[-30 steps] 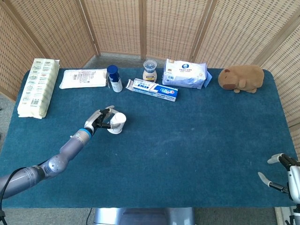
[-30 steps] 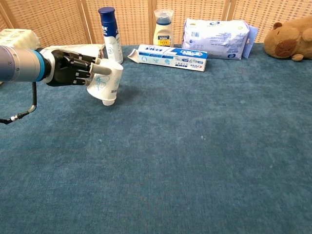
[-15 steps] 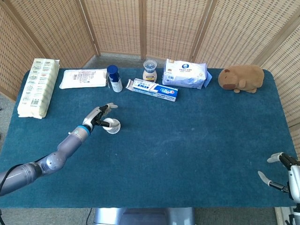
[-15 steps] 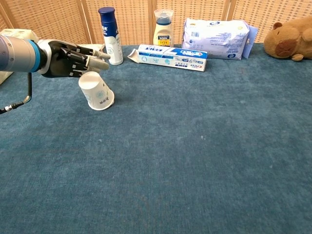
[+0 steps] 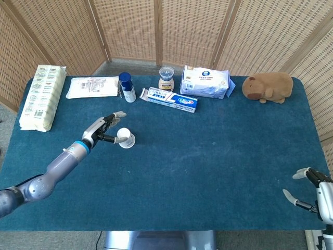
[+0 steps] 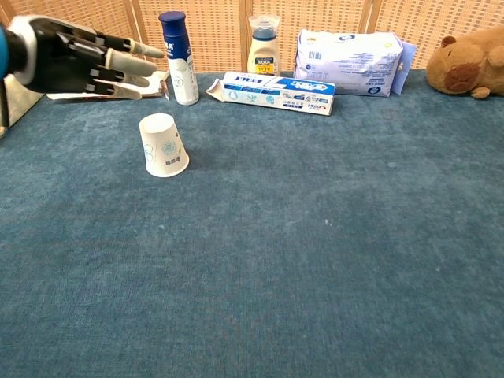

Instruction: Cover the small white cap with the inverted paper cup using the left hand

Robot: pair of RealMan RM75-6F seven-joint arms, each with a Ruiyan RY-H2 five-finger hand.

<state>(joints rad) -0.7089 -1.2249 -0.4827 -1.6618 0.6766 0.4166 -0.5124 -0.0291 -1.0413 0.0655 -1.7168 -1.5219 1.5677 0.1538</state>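
One cup on desk: paper cup [image 6: 163, 145] mouth-down on blue desk [image 6: 315, 260], bottom up, slight lean in chest view.
Cap: small white cap not visible in either view; judged hidden under the cup, cannot confirm.
Left robot hand: left robot hand [image 6: 75, 61] empty, fingers spread and pointing toward the cup, clear of it, no contact; head view shows fingertips just beside the cup [image 5: 125, 138].
Right robot hand: right robot hand [image 5: 312, 190] at near right desk edge, fingers apart, holding nothing, well apart from the cup.
Key relation: cup lies below the left hand, slightly to the robot's right; long axis near vertical; left robot hand far nearer than right.
Step judged: cover placed, release done; only retreat of left arm left.
Risk: lean of cup hints at rim resting on cap; a brush from the fingers could tip it.
Background: blue spray bottle [image 6: 179, 57], small jar [image 6: 263, 47], toothpaste box [image 6: 272, 92], wipes pack [image 6: 348, 52], plush toy [image 6: 471, 64] along far edge.
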